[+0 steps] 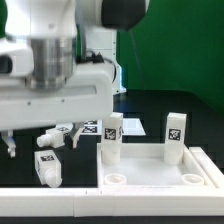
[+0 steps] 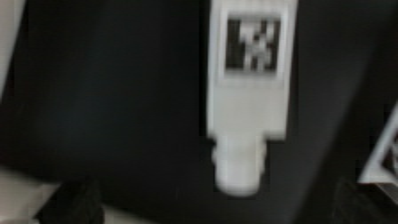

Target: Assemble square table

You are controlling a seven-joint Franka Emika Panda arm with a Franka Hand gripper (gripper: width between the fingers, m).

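Square tabletop (image 1: 160, 185) lies rim up on the black table (image 1: 85, 165), at the exterior view's lower right. First upright leg (image 1: 112, 140) and second upright leg (image 1: 175, 137) stand at its far corners. The near corner holes (image 1: 115, 178) are bare.

Two more legs lie loose on the table toward the exterior view's left: near loose leg (image 1: 46, 166) and far loose leg (image 1: 58, 133), the former beneath the gripper (image 1: 42, 142). The wrist view shows this leg (image 2: 246, 90) lying flat, tag up, peg end free.

Step in hand, as judged: fetching the third leg.

Fingers (image 1: 8, 146) stand well apart and grip nothing; contact with the leg cannot be confirmed.

Next move calls for lowering squarely over the shaft, closing, then carrying it to a bare hole
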